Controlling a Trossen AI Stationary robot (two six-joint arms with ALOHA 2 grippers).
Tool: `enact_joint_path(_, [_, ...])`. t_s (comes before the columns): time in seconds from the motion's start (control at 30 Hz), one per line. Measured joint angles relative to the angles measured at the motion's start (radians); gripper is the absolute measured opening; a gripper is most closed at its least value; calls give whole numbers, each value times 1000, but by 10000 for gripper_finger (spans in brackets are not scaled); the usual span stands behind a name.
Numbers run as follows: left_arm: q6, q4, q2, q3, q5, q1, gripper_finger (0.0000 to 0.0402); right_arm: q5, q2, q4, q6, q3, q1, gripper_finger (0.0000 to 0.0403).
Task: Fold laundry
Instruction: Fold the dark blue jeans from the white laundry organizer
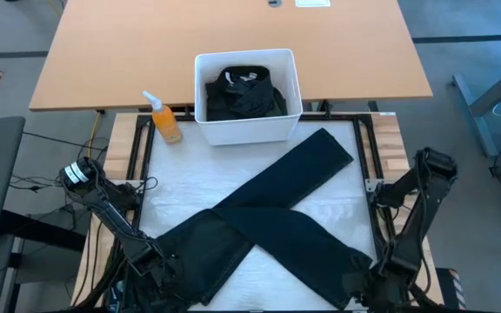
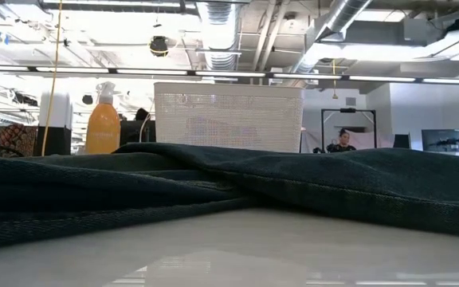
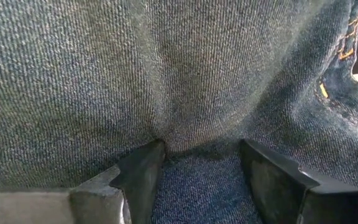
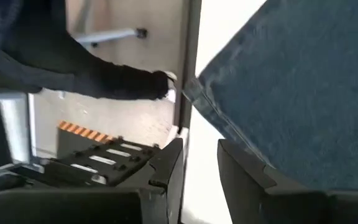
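A dark blue denim garment (image 1: pixel 268 213) lies spread on the white table top (image 1: pixel 181 187). One long part reaches to the far right (image 1: pixel 320 156); another crosses toward the near right (image 1: pixel 320 256). My left gripper (image 1: pixel 159 261) stands at its near left end, pointing steeply down, jaws wide, with denim between the fingers (image 3: pixel 201 180). My right gripper (image 1: pixel 364 283) hovers at the near right end. Its fingers (image 4: pixel 201 146) are apart with only table showing between them, and the denim's edge (image 4: pixel 229 118) is just beside one finger. More dark laundry (image 1: pixel 243 91) fills the white bin (image 1: pixel 246 126). My left gripper comes at the denim's near left end from above, slanting down. Both fingertips (image 3: pixel 148 158) rest against the cloth, which puckers at one tip (image 3: pixel 161 135). Denim fills the wide gap between them. Whether a fold is pinched cannot be told. The garment lies on the table.
The white bin (image 2: pixel 228 115) stands at the table's far edge, with an orange spray bottle (image 1: pixel 165 122) to its left. A wooden desk (image 1: pixel 233 35) lies beyond. Black frame rails (image 1: pixel 142 156) run along the work surface's sides. In the low view the denim (image 2: pixel 229 183) stretches across the whole width.
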Motion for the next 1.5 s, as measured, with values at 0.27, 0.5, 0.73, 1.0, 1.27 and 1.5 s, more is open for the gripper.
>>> enact_joint_path(0.27, [-49,8,0,-1,14,2,217,-2,106,20,-38,0,32,126])
enact_joint_path(0.5, [-70,30,0,-1,20,2,217,3,199,101,-144,0,43,126])
enact_joint_path(0.73, [-73,35,1,-1,38,4,217,5,219,96,-148,0,42,126])
enact_joint_path(1.0, [-74,42,1,-2,50,21,217,80,208,100,-152,0,40,126])
enact_joint_path(1.27, [-75,47,2,-2,53,23,217,103,233,118,-191,0,49,132])
enact_joint_path(1.5, [-74,55,2,-2,59,23,217,63,262,127,-215,0,48,197])
